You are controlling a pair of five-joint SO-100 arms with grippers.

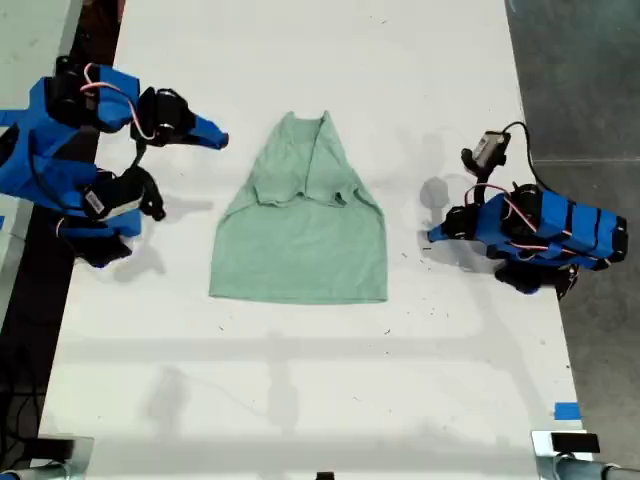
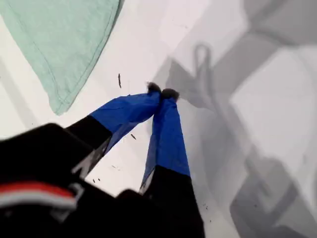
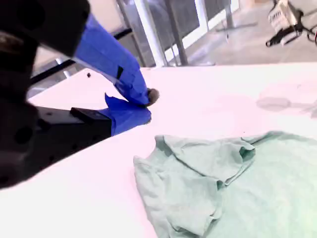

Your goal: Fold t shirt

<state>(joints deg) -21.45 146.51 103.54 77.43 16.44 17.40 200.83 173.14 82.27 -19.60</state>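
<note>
Black wrist housing crowds both wrist views. My first gripper [image 2: 162, 92], tips together, hovers off a t shirt [image 1: 302, 222] hem corner. My second gripper [image 3: 146, 105], tips nearly together, hovers near the collar end. Sleeves folded inward, shirt lies mid-table [image 1: 300, 380].

First gripper [image 2: 161, 92]: at the exterior view's right, blue jaws closed tip to tip, holding nothing, low over the table. Second gripper [image 3: 146, 105]: at the exterior view's left, jaws nearly together, empty.
</note>
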